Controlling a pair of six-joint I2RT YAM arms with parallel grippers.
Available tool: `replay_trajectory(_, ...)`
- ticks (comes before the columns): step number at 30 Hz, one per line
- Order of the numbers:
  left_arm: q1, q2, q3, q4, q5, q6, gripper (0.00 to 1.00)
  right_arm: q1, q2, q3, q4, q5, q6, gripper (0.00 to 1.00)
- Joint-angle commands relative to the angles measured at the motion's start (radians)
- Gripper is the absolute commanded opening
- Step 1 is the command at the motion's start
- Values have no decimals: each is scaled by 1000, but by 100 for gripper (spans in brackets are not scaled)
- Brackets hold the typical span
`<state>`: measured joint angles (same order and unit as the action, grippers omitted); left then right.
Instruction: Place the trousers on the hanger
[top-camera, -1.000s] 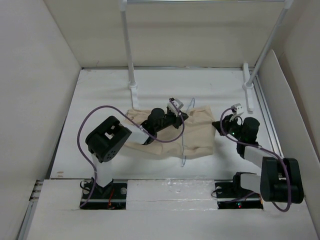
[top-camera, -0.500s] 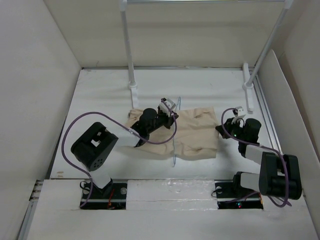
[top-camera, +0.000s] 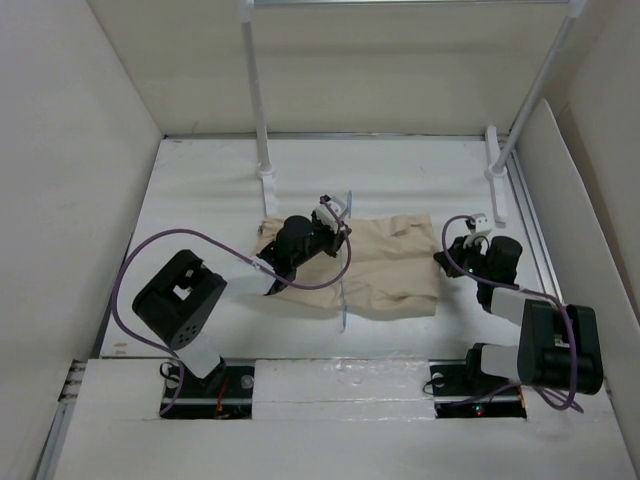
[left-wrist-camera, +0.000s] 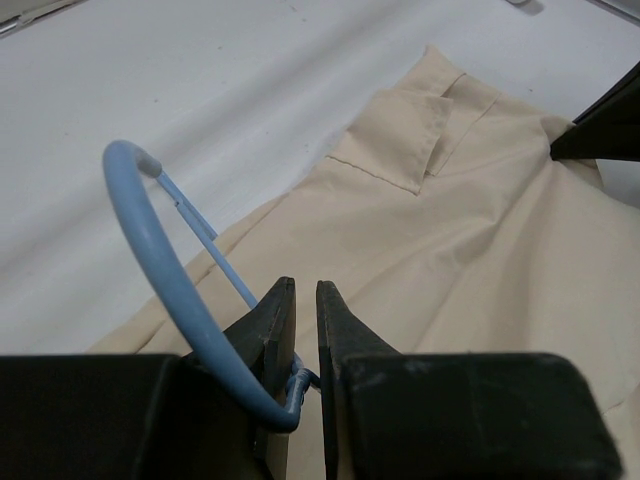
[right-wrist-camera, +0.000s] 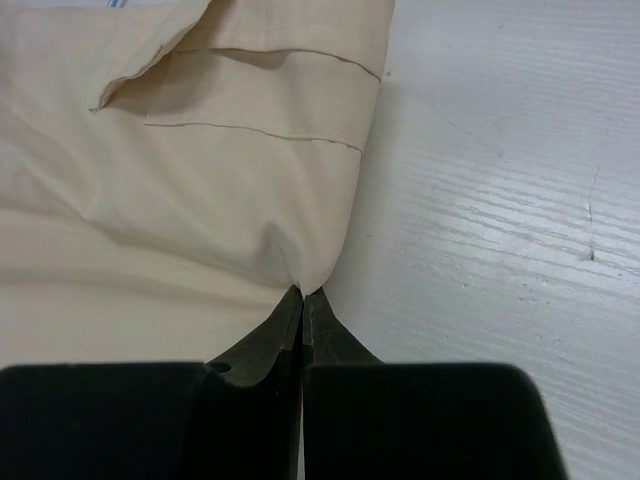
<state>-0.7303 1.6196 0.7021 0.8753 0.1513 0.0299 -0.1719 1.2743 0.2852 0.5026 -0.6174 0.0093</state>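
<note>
One hanger (left-wrist-camera: 167, 290) over beige trousers (left-wrist-camera: 480, 230)

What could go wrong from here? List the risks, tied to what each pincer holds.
1. The right pincer pinches only the very edge of the trousers at its tips, so the cloth could slip out on a pull.
2. The left pincer clamps the hanger on thick plastic by the hook, so it might swivel in the grip.
</note>
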Motion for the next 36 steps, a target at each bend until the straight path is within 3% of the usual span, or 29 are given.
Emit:
replay_trajectory(1,3,-50,0,11,-24,25,0,-12,11,35,22,30,-31,0)
replay_trajectory(10,3,-142,52,-30,7,-16,0,-12,-15,39,4,35,-28,0)
replay_trajectory(13,-7,-179,94,-84,8,-24,0,-3,-50,58,-41,36,-32,8)
replay_trajectory(16,-23,-201,138,-140,-21,-18,0,8,-105,94,-110,39,-45,32)
replay_trajectory(17,-37,-205,149,-163,-24,-16,0,30,-137,104,-152,38,-55,45)
replay_trajectory(19,-37,-216,177,-191,-24,-24,0,55,-203,141,-232,48,-80,58)
replay_trajectory(23,-37,-237,252,-266,-27,-22,0,99,-335,227,-383,58,-133,65)
replay_trajectory(28,-37,-247,442,-421,-22,-77,0,234,-538,395,-498,38,-149,58)
replay_trajectory(30,-46,-248,494,-479,-21,-94,0,290,-562,428,-498,41,-108,50)
replay_trajectory(36,-64,-219,719,-605,-44,-134,0,509,-564,491,-296,91,112,51)
